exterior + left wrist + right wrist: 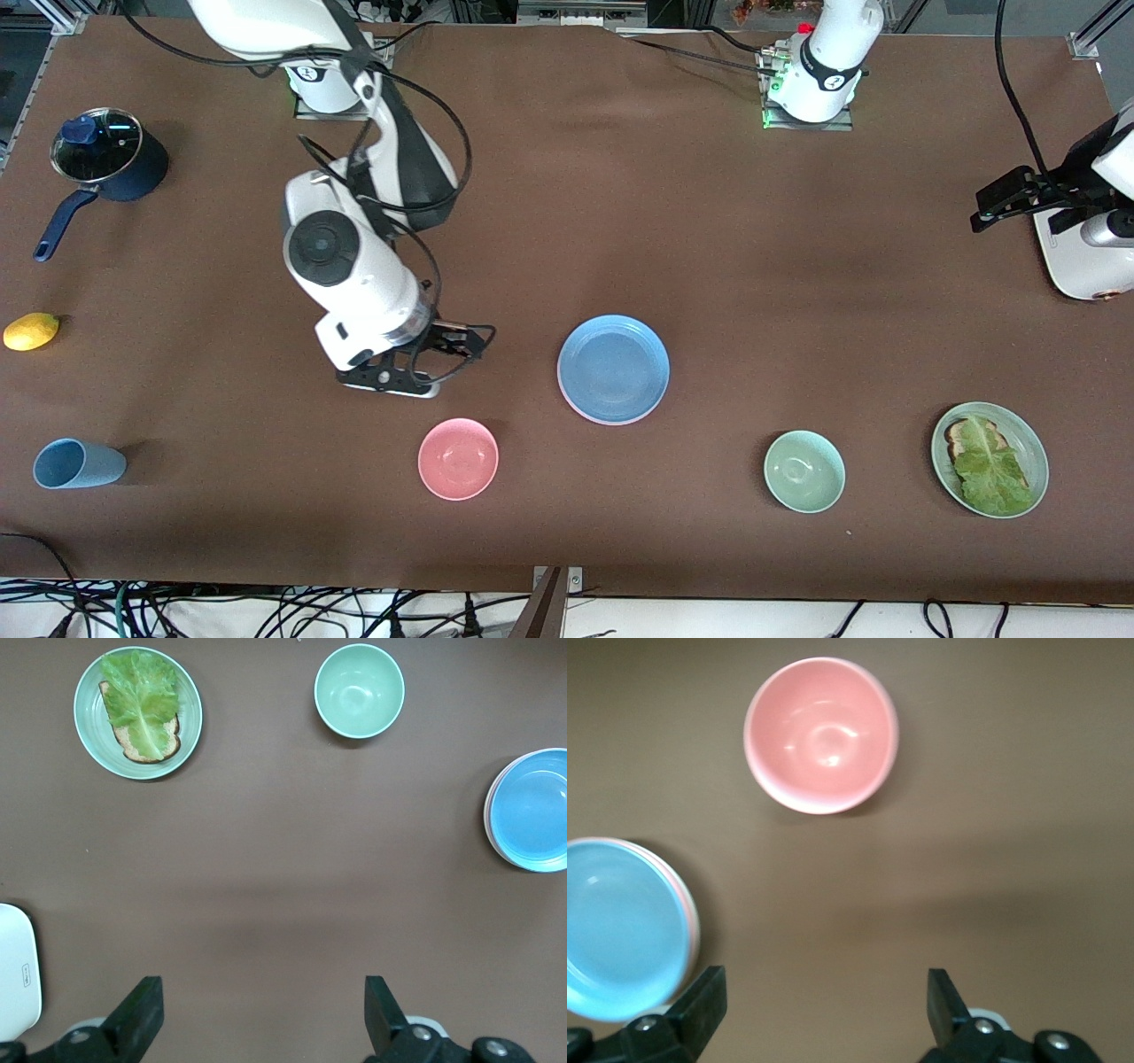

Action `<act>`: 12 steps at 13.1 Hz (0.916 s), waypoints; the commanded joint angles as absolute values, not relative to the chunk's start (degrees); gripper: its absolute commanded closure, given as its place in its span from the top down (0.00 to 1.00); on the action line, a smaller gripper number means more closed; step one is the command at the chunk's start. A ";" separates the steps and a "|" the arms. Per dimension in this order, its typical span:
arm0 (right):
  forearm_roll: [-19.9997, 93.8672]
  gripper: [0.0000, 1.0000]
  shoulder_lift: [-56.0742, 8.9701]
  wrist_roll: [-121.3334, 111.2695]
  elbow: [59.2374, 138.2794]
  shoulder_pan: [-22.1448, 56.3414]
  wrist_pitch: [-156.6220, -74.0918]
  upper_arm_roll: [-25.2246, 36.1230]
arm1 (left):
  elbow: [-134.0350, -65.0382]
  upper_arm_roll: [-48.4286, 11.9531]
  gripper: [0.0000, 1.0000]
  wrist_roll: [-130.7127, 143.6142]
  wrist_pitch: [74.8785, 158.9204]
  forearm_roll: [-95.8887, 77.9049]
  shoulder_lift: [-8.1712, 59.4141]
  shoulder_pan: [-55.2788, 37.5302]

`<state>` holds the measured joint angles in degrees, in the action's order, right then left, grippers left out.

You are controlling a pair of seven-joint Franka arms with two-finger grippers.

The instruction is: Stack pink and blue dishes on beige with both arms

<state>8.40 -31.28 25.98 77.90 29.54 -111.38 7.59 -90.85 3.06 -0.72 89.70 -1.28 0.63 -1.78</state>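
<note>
— Looking at the middle of the desk (709, 221), what do you make of that blue plate (613, 368)?

— It lies flat on top of a stack. A thin pink rim (688, 912) peeks out from under it in the right wrist view, and a pale edge (488, 811) shows below that in the left wrist view (I can't swear to its colour).

— And the arms?

— The right gripper (416, 368) hangs high over bare desk, just beside the stack toward the right arm's end. Its fingers (700, 1005) are spread wide with nothing between them. Neither finger touches the blue plate's rim.

— The left one?

— The left gripper (264, 1014) waits up at the left arm's end of the desk, well apart from the stack. Its fingers (379, 1010) are spread too, holding nothing.

— What else is about?

— A pink bowl (458, 458) nearer the front camera than the right gripper, a pale green bowl (804, 470), and a green plate with toast and lettuce (990, 459). Toward the right arm's end there's a light blue cup (78, 464) on its side, a lemon (31, 331) and a dark blue lidded pot (106, 164).
</note>
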 commanded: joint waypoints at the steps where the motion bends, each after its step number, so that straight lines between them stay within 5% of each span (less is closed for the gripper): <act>1: 7.82 1.00 -20.68 15.60 87.43 24.54 -107.68 6.33 | -88.95 3.16 1.00 -0.62 88.86 -1.67 1.49 -1.85; 8: 3.96 1.00 -7.22 3.17 90.62 12.41 -94.14 5.72 | -88.95 3.16 1.00 -0.62 88.95 -1.76 1.49 -1.85; 12: 0.88 1.00 -4.92 -0.69 90.18 5.37 -92.11 0.79 | -88.95 3.16 1.00 -0.62 88.95 -1.67 1.49 -1.85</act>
<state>2.20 -6.60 1.25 88.38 8.08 -92.30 3.07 -90.69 3.07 -0.71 89.70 -1.28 0.72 -1.77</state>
